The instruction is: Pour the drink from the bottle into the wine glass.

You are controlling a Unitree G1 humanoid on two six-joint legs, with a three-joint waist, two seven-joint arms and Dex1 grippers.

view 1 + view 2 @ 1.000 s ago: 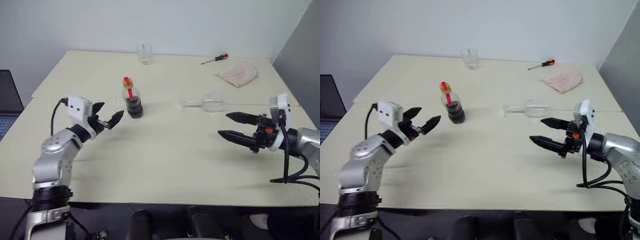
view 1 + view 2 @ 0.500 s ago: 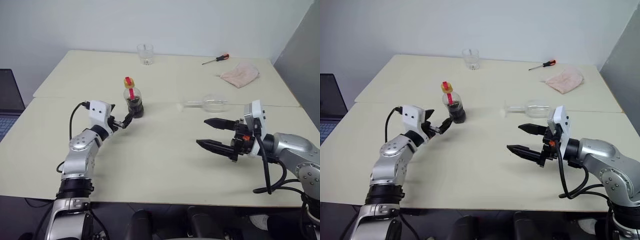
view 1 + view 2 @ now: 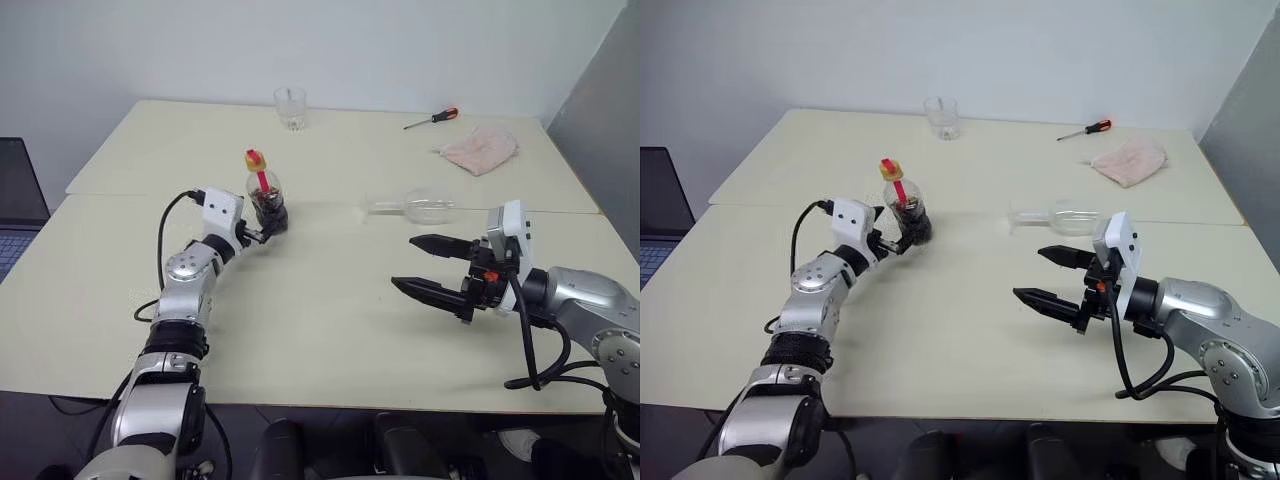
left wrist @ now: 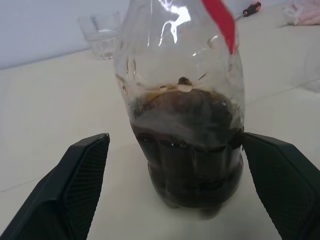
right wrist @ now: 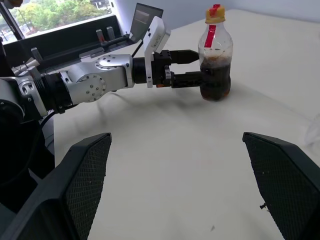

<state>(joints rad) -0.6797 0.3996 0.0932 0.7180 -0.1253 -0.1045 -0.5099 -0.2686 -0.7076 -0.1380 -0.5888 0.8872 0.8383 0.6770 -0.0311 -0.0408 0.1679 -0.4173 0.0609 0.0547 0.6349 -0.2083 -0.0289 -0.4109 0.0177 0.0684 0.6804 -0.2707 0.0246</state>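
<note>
The cream tabletop (image 3: 330, 320) bore the bottle (image 3: 266, 204), apparently ungripped, between the spread left pincer (image 4: 185, 185); the right pincer (image 3: 428, 268) waited, jaws apart.

A pale cream table (image 3: 330, 330) carries everything. The bottle (image 3: 264, 198) stands upright left of centre, with dark drink (image 4: 192, 145) in its lower part. The wine glass (image 3: 415, 207) lies on its side near the middle. At the far edge stands a short tumbler (image 3: 290, 107), and further right lie a red-handled screwdriver (image 3: 431, 118) and a crumpled pink cloth (image 3: 478, 149).
</note>
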